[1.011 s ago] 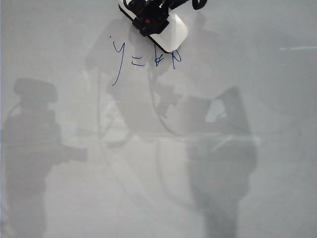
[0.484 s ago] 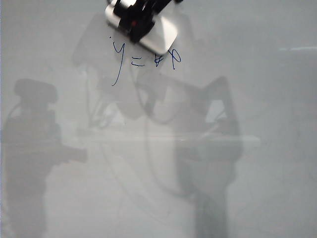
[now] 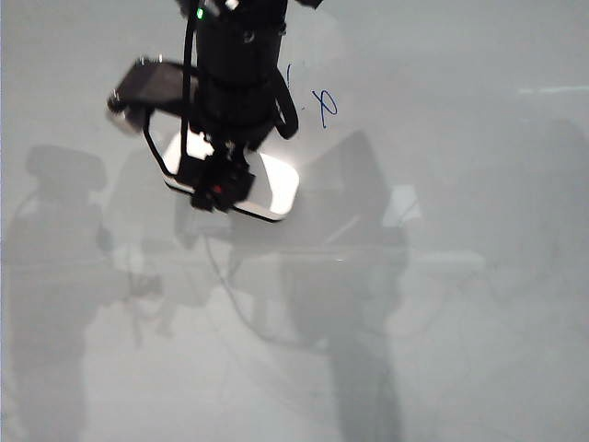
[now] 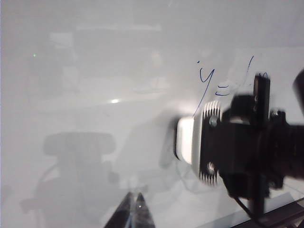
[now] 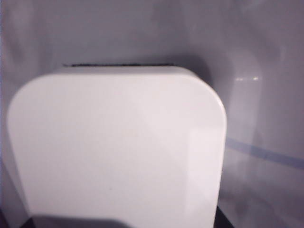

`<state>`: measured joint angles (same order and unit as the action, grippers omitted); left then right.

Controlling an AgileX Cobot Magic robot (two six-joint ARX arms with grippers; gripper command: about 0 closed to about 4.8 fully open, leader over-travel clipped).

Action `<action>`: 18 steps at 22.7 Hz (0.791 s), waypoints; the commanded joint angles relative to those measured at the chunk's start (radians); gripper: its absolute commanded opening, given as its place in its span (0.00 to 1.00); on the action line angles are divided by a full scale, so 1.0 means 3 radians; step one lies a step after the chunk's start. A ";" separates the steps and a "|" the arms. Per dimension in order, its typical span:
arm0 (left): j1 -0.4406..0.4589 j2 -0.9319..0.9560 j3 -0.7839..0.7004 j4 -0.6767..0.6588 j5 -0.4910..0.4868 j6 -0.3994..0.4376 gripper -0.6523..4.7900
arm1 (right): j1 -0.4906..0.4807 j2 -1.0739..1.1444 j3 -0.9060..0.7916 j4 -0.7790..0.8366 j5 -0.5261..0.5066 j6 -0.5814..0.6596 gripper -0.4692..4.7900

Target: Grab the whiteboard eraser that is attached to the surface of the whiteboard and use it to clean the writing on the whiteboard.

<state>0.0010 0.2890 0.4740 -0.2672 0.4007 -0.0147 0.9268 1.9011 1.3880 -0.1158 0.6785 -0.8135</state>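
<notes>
**Eraser carried over the board: risks of slip, skew and missed strokes**

Right gripper [image 3: 219, 189] set in the upper middle of the whiteboard [image 3: 479, 350], jaws pinching the whiteboard eraser [image 3: 276, 189] across its white body. In the right wrist view, white back of the eraser [image 5: 118, 147] filling most of the frame, with a thin dark felt edge visible along its far side against the board. In the exterior view, blue writing [image 3: 324, 106] partly hidden behind the black arm; only a looped stroke showing to the right of the wrist. In the left wrist view, more of the same line [image 4: 209, 83] legible beside the blurred right arm and the eraser [image 4: 186, 140].

Left gripper [image 4: 134, 211] parked above the table and well apart from the eraser, fingertips pressed together, holding nothing.

Judged hazards from here:
- Felt face not flat on the board: contact cannot be confirmed from these views; a tilted pad would wipe with one edge only and leave streaks.
- Grip near the middle of the block: drag against the glossy surface could twist the eraser in the jaws or pull it free.
- Eraser sitting below the ink: a stroke continued along this line would pass beneath the writing and clean nothing.
- Excess pressure: possible stalling or skidding of the pad.
- Arm body hiding the ink from the overhead camera: leftover marks easily overlooked.
</notes>
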 commanded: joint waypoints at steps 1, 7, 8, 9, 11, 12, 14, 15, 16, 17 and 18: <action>-0.0004 -0.0001 0.0014 0.0039 0.0011 0.0025 0.11 | 0.0094 -0.0117 0.0141 -0.0191 0.0573 -0.0013 0.42; -0.0003 -0.0001 0.0014 0.0046 0.0010 0.0025 0.11 | 0.0182 -0.0161 0.0941 -0.1423 0.0996 0.0111 0.47; -0.0003 -0.0001 0.0014 0.0046 0.0010 0.0025 0.11 | 0.0179 -0.0160 0.1017 -0.1432 0.0993 0.0107 0.47; -0.0003 -0.0001 0.0014 0.0046 0.0009 0.0025 0.11 | 0.0172 -0.0159 0.1069 -0.1415 0.0951 0.0088 0.47; -0.0003 -0.0001 0.0014 0.0047 0.0009 0.0027 0.11 | 0.0142 -0.0151 0.1085 -0.1317 0.0881 0.0085 0.46; -0.0003 -0.0001 0.0014 0.0045 0.0009 0.0027 0.11 | 0.0112 -0.0118 0.1083 -0.1317 0.0782 0.0097 0.46; -0.0003 -0.0001 0.0014 0.0047 0.0008 0.0028 0.11 | 0.0053 -0.0001 0.1083 -0.1284 0.0727 0.0102 0.46; -0.0003 -0.0001 0.0014 0.0045 0.0004 0.0047 0.11 | 0.0037 0.0084 0.1082 -0.1255 0.0712 0.0100 0.46; -0.0003 -0.0001 0.0014 0.0045 0.0008 0.0085 0.11 | 0.0015 0.0146 0.1082 -0.1246 0.0668 0.0100 0.46; -0.0003 -0.0001 0.0014 0.0045 0.0010 0.0108 0.11 | 0.0011 0.0228 0.1082 -0.1242 0.0633 0.0100 0.46; -0.0003 -0.0001 0.0014 0.0045 0.0010 0.0113 0.11 | 0.0011 0.0285 0.1082 -0.1244 0.0636 0.0102 0.46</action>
<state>0.0013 0.2890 0.4740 -0.2665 0.4004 0.0082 0.9455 1.9842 1.7054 -0.5346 0.8497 -0.7891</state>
